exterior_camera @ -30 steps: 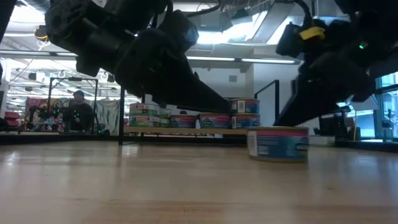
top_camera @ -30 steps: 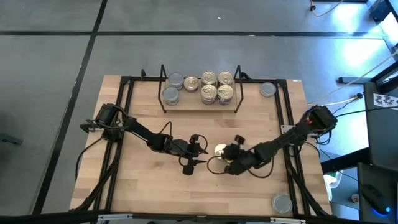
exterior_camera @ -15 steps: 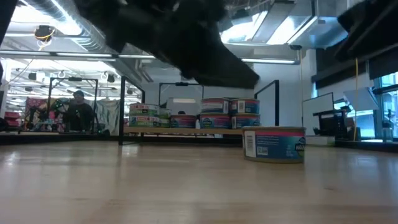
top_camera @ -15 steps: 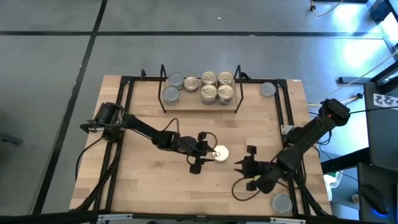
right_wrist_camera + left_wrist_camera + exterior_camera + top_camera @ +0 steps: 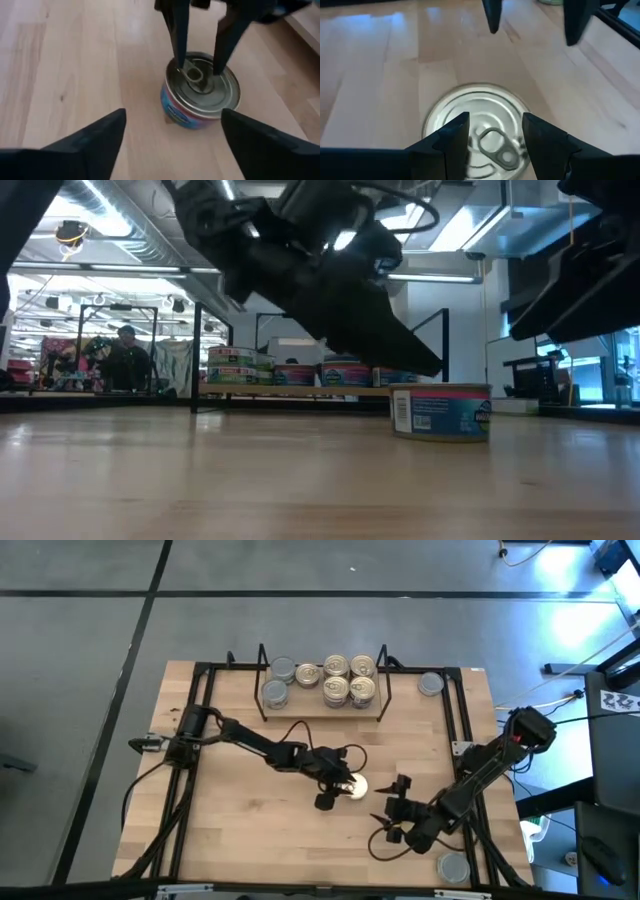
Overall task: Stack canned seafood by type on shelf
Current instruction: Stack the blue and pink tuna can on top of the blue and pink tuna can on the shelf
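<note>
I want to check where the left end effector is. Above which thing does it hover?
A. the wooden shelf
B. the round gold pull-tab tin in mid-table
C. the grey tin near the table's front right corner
B: the left end effector hangs open over the round gold pull-tab tin, fingers above its lid.

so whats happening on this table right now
The left hand hangs open just over a gold pull-tab can standing mid-table, its fingers above the lid rather than around the sides, so nothing is gripped. The right hand is open and sits apart from that can, nearer the front edge. On the shelf at the back, grey-topped cans sit at one end and gold-topped ones beside them.
</note>
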Controlling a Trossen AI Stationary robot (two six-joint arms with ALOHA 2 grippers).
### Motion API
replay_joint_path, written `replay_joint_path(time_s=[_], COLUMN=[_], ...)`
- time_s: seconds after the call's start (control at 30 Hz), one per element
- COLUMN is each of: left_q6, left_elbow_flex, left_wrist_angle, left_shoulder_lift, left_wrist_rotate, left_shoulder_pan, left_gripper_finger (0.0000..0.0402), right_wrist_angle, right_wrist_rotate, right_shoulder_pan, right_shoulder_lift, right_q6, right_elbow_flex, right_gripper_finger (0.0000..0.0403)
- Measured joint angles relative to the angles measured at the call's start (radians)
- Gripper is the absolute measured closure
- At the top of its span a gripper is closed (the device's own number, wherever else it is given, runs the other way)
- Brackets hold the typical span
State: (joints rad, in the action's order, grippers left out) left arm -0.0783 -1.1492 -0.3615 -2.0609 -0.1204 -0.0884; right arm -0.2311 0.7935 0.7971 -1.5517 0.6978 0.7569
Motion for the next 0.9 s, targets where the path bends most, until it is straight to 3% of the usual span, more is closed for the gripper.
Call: replay_joint_path(time_s=[0.13, 0.3, 0.67, 0.9], left_q6=[-0.020, -0.055, -0.037, 0.028], left_elbow_flex=[0.001, 0.005, 0.000, 0.006], left_wrist_angle=[-0.047, -0.073, -0.135, -0.157], left_shoulder_lift=[-0.025, -0.046, -0.112, -0.134], left_wrist_rotate=[-0.001, -0.001, -0.024, -0.096], left_shoulder_pan=[0.015, 0.031, 0.064, 0.104], left_gripper_finger=[0.0219, 0.0219, 0.0219, 0.0219], right_wrist_angle=[0.035, 0.111, 0.319, 0.298], right_wrist_rotate=[0.028, 0.020, 0.007, 0.016], right_shoulder_pan=[-0.005, -0.027, -0.093, -0.125], right_shoulder_lift=[-0.035, -0.079, -0.197, -0.213], right_q6=[-0.007, -0.063, -0.430, -0.605], right_elbow_flex=[0.000, 0.000, 0.002, 0.002], right_gripper_finger=[0.0050, 0.0046, 0.0050, 0.0050])
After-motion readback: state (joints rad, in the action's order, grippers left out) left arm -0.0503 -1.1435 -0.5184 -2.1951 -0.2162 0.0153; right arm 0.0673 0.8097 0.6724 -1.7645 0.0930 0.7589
